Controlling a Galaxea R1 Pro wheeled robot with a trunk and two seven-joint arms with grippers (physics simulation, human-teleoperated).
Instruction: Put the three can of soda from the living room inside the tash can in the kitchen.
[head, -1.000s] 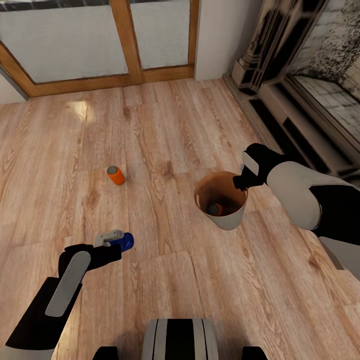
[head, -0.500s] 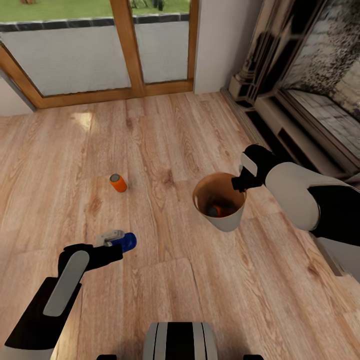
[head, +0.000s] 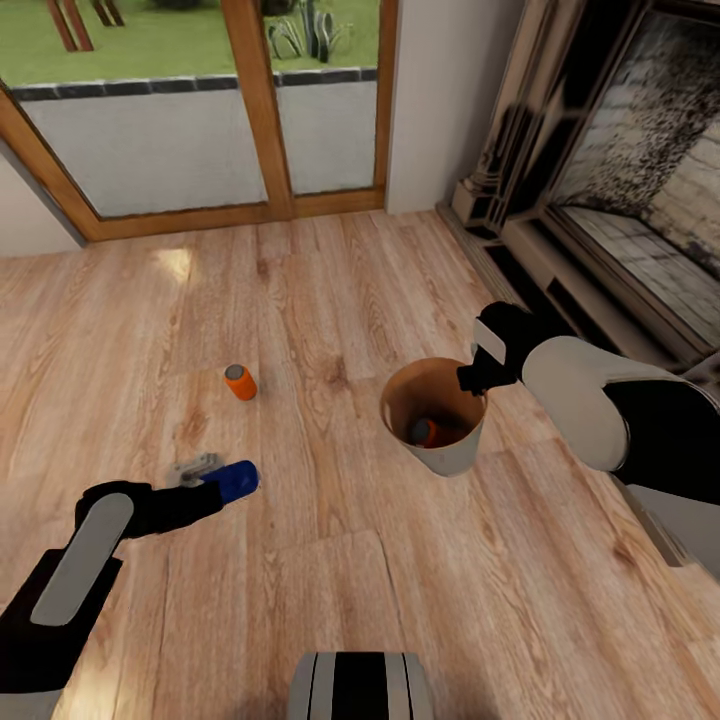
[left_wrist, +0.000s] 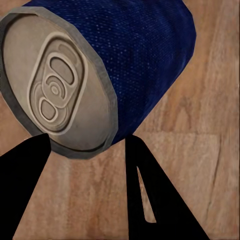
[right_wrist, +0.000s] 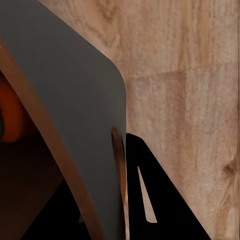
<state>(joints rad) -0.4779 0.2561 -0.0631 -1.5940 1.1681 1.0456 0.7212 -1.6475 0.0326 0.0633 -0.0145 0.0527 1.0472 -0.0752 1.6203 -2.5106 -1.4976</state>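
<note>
Left gripper (head: 205, 478), at the head view's lower left, pinches the blue can (head: 236, 480) near its grey top, holding it on its side over the floor (head: 330, 560). In the left wrist view the blue can (left_wrist: 125, 65) lies between the two dark fingers (left_wrist: 155, 200), its pull-tab end turned toward the camera.

Right gripper (head: 472, 378), at the head view's right, grips the rim of the bin (head: 440, 455): one finger inside, one outside. The right wrist view shows the bin wall (right_wrist: 75, 115) passing between the fingers (right_wrist: 150, 200), closed on it, with the copper-brown inner face on one side and the grey outer face on the other. The bin is tilted, mouth turned toward the robot's left; whether its base touches the floor cannot be told.

Inside the bin lies one orange can (head: 424, 432), low against the wall; an orange patch (right_wrist: 12, 115) of it shows in the right wrist view.

A second orange can (head: 240, 382) stands on the floor, well apart from the bin and beyond the blue can, toward the glass doors (head: 200, 110).

The fireplace (head: 600, 180) runs along the robot's right, behind the right arm. The robot's base (head: 360, 685) shows at the lower edge.
</note>
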